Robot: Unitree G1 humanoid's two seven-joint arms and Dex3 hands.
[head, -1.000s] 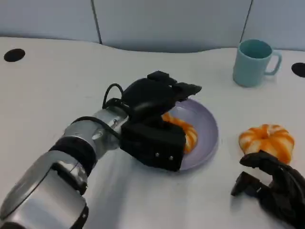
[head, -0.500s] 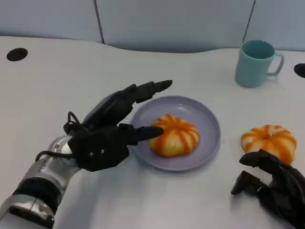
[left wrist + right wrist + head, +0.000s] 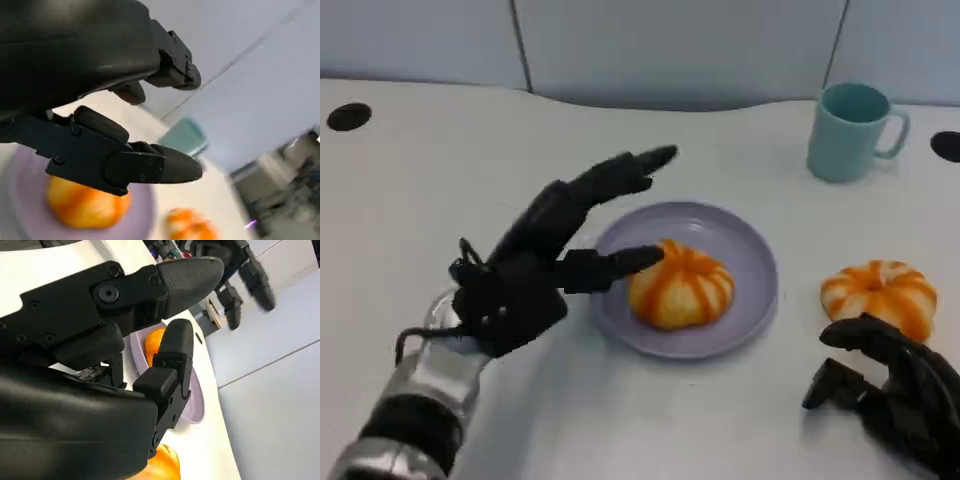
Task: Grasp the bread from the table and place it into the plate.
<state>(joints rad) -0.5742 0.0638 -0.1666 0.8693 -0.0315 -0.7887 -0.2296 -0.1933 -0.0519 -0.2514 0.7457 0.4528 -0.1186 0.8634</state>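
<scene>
Nearest me, my right hand [image 3: 890, 395] rests low on the tabletop [image 3: 440, 180], fingers curled in with nothing in them, just this side of a second bread roll [image 3: 880, 293] that sits on bare tabletop, apart from the fingers. On the other side, my left hand [image 3: 535, 265] hangs beside the plate [image 3: 745, 245], fingers spread wide and holding nothing; one fingertip points at the bread [image 3: 680, 285], close to it, and I can't tell whether it touches.

That bread sits squarely inside the plate, upright and settled near the middle. So I read the placing step as done for this one, and the left hand is in the release-and-clear phase. Next, I'd lift that hand up and away from the rim without nudging the plate or roll. If the second roll counts, the right hand needs to open first.

Farthest back, a teal mug [image 3: 850, 130] stands well clear.
</scene>
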